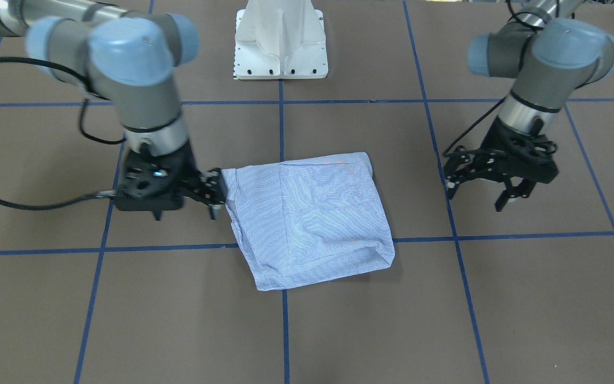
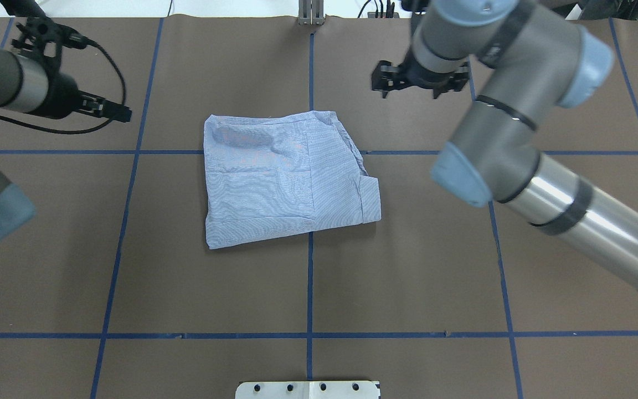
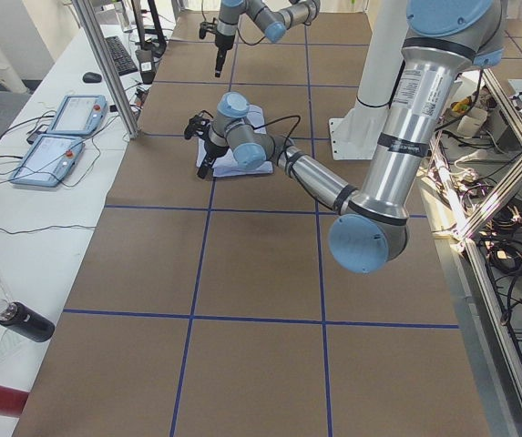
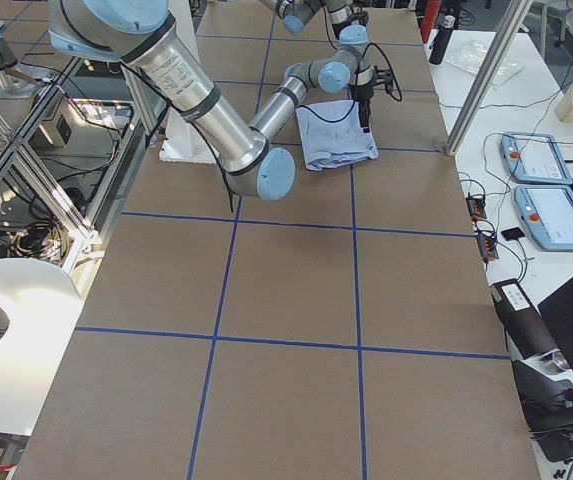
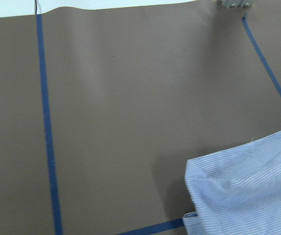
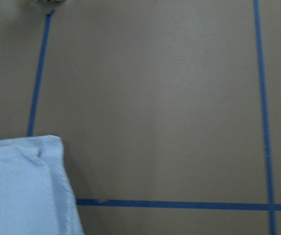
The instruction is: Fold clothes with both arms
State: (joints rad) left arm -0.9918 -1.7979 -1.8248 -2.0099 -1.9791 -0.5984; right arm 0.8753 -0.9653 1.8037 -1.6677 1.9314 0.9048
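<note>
- The shirt (image 1: 312, 213) lies folded into a compact, slightly skewed rectangle at the middle of your desk (image 1: 499, 320). Neither arm holds it, so the fold looks close to finished.
- The right gripper (image 1: 216, 194) hangs above the desk near the shirt's far corner on the robot's right. Its jaws are spread and empty, and it seems to be moving away from that edge.
- The left gripper (image 1: 475, 196) hovers well apart on the robot's left, jaws wide and holding nothing. It likely stands clear so the cloth is not dragged.

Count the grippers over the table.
2: the right gripper close beside one edge of the shirt; the left gripper well clear of its opposite side. None seems hidden.
</note>
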